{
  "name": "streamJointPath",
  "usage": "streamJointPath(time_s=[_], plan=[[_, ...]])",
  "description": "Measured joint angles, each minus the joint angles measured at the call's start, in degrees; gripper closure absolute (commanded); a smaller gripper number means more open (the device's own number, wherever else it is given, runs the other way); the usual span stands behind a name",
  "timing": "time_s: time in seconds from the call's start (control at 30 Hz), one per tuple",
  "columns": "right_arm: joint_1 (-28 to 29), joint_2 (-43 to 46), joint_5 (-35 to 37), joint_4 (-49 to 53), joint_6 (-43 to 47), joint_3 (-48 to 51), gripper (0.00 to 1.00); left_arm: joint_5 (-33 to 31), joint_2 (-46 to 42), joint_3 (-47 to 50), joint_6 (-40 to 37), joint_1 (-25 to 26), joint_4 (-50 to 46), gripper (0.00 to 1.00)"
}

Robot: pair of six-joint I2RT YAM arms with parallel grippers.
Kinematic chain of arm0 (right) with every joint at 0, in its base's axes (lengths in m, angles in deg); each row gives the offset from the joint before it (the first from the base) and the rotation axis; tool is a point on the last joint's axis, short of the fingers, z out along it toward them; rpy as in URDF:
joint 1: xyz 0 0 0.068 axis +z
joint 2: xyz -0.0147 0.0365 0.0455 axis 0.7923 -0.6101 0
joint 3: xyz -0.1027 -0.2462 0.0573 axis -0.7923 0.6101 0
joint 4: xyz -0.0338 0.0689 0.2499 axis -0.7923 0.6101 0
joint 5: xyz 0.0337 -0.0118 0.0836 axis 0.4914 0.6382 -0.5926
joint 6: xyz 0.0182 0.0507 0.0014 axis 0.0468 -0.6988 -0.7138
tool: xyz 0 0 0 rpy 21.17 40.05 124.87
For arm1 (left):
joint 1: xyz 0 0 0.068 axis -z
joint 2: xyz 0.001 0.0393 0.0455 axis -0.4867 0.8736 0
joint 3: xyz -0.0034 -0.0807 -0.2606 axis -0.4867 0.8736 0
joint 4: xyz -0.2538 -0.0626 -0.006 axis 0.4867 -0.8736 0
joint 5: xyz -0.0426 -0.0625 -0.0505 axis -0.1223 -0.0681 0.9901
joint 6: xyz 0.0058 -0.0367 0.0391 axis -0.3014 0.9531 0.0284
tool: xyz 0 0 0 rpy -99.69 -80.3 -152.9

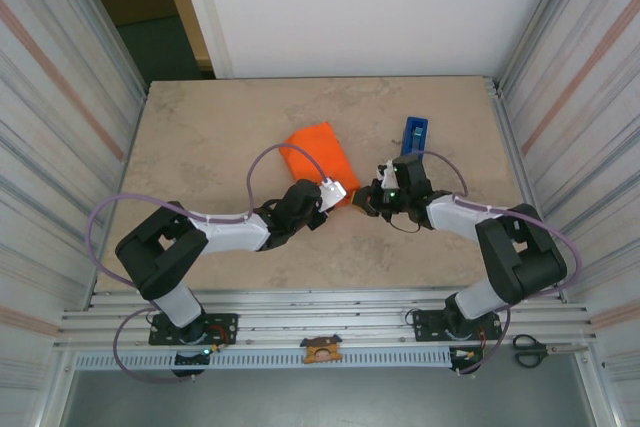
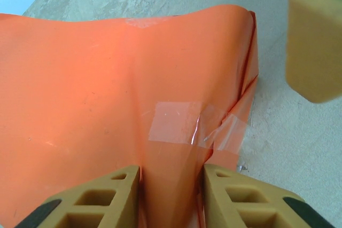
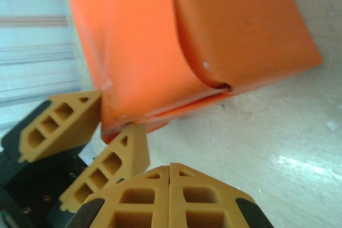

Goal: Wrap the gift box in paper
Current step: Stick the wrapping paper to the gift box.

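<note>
- The paper is wrapped into a squarish orange parcel that lies near the middle of the table. The gift box is hidden, presumably inside it.
- In the left wrist view, pieces of clear tape hold an overlapping seam down, so the main wrap looks done.
- In the right wrist view, the parcel's near end is unfinished: the folded flaps gape and have no tape on them.
- The left gripper is clamped on a raised fold of paper at the parcel's near edge.
- The right gripper is just beside the left gripper, with its fingers pressed together on nothing.
- The blue tape dispenser stands near the parcel, to its right.
- Judged remaining: flatten the pinched end flap, tape it, then check the far end, which the frames do not show clearly.
</note>
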Motion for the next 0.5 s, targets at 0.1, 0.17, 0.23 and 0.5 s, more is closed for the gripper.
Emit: streamJointPath(time_s=[0.1,0.17,0.23,0.5], plan=[[1.86,-1.53,0.22,-1.11,-0.02,-0.24,0.99,-0.02,0.00,-0.07,0.00,0.00,-0.04,0.67],[2.97,-3.02,0.20,-2.19,-0.22,-0.70,0.99,-0.02,0.00,-0.11,0.02,0.00,-0.17,0.67],[3.93,-4.48,0.81,-3.10,-0.28,-1.38,0.99,0.00,0.00,-0.11,0.02,0.00,-0.22,0.67],[7.54,-8.31,10.69,-8.31,-0.22,-2.58,0.99,-0.04,0.00,-0.22,0.15,0.00,-0.42,0.67]])
